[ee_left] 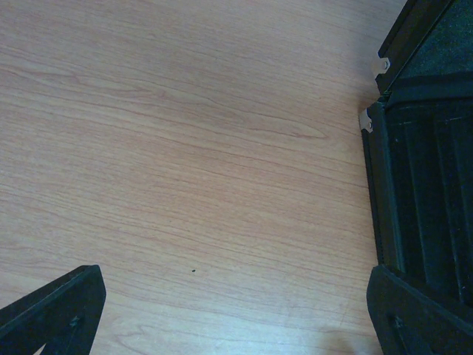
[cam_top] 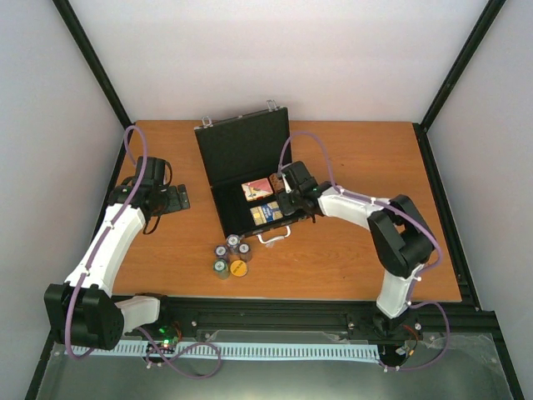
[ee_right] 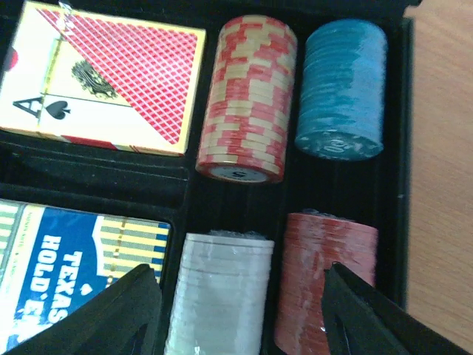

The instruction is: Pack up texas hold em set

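The black case (cam_top: 241, 150) lies open at mid table, lid leaning back. Its tray (ee_right: 111, 174) holds a red-backed card deck (ee_right: 103, 74), a blue Texas Hold'em card box (ee_right: 66, 274), and lying chip stacks: red-and-cream (ee_right: 247, 96), blue (ee_right: 341, 89), white (ee_right: 218, 296) and red (ee_right: 325, 281). My right gripper (ee_right: 244, 303) is open and empty, hovering over the white and red stacks; it also shows in the top view (cam_top: 287, 204). Several small chip stacks (cam_top: 231, 257) stand on the table in front of the case. My left gripper (cam_top: 177, 198) is open and empty, left of the case (ee_left: 421, 170).
The wooden table (ee_left: 192, 148) under my left gripper (ee_left: 233, 303) is bare. The case's silver handle (cam_top: 273, 236) sticks out at its near edge. Black frame posts stand at the table's back corners, and a rail runs along the near edge.
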